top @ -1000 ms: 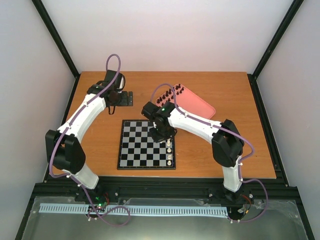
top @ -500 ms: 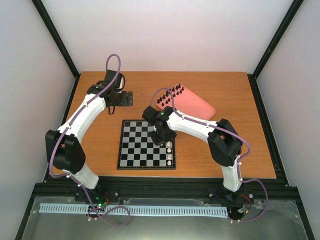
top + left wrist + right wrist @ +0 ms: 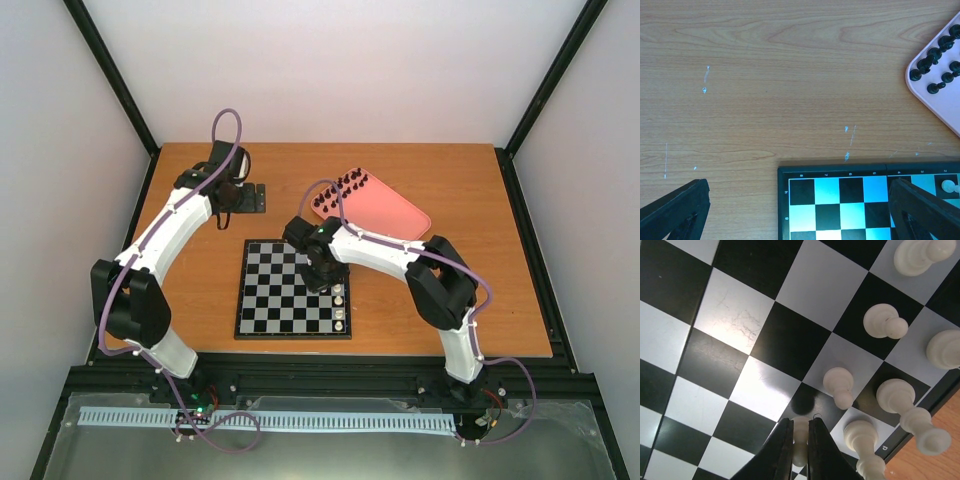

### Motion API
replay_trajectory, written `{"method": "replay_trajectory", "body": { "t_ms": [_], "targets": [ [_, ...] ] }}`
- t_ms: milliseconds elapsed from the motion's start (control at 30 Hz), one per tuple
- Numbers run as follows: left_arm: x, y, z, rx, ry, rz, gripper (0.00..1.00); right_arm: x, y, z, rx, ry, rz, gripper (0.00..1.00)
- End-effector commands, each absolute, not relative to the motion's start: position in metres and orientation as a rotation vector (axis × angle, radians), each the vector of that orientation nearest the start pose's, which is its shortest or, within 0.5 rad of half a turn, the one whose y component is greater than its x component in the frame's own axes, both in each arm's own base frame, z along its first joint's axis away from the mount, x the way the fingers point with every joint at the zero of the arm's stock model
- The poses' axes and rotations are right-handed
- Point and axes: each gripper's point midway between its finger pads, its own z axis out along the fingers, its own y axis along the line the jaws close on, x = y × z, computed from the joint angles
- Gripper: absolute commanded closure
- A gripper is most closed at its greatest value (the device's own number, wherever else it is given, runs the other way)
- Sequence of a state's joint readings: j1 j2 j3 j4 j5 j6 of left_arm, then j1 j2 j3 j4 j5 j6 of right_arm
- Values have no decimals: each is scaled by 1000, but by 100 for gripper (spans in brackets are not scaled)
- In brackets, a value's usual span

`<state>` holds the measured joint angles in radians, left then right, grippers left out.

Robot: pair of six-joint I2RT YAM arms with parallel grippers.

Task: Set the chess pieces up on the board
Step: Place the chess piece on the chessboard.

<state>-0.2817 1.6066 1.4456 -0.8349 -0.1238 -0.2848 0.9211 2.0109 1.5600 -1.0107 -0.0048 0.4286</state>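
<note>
The board [image 3: 270, 300] of black and silvery checks lies mid-table. My right gripper [image 3: 800, 426] is shut on a cream-white pawn [image 3: 800, 442] and holds it just above a dark square; from the top it [image 3: 322, 274] hangs over the board's right half. Several white chess pieces [image 3: 884, 321] stand on the squares along the board's right edge [image 3: 341, 296]. The black chess pieces [image 3: 341, 186] stand in a cluster on the pink tray [image 3: 395, 212]. My left gripper [image 3: 800, 215] is open and empty above the board's far left corner [image 3: 790, 175].
The pink tray's corner with black pieces [image 3: 935, 55] shows at the upper right of the left wrist view. A small black plate [image 3: 252, 197] of the left gripper shows above the wooden table [image 3: 480, 290]. Black frame posts border the table.
My right arm has come down over the board with the white pawn still pinched. The left arm has not moved.
</note>
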Motion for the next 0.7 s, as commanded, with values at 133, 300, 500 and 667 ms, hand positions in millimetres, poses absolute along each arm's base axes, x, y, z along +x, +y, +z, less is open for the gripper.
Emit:
{"method": "replay_trajectory", "body": {
  "t_ms": [133, 300, 500, 667],
  "targets": [
    [403, -93, 196, -74, 2541, -65, 0, 247, 319, 41, -765, 2965, 45, 92],
    [404, -94, 195, -75, 2542, -66, 0, 248, 318, 39, -768, 2967, 46, 91],
    [404, -94, 194, -77, 2543, -70, 0, 248, 316, 35, -768, 2972, 36, 91],
    [403, -94, 194, -76, 2545, -66, 0, 250, 314, 33, -767, 2978, 27, 90]
  ]
}}
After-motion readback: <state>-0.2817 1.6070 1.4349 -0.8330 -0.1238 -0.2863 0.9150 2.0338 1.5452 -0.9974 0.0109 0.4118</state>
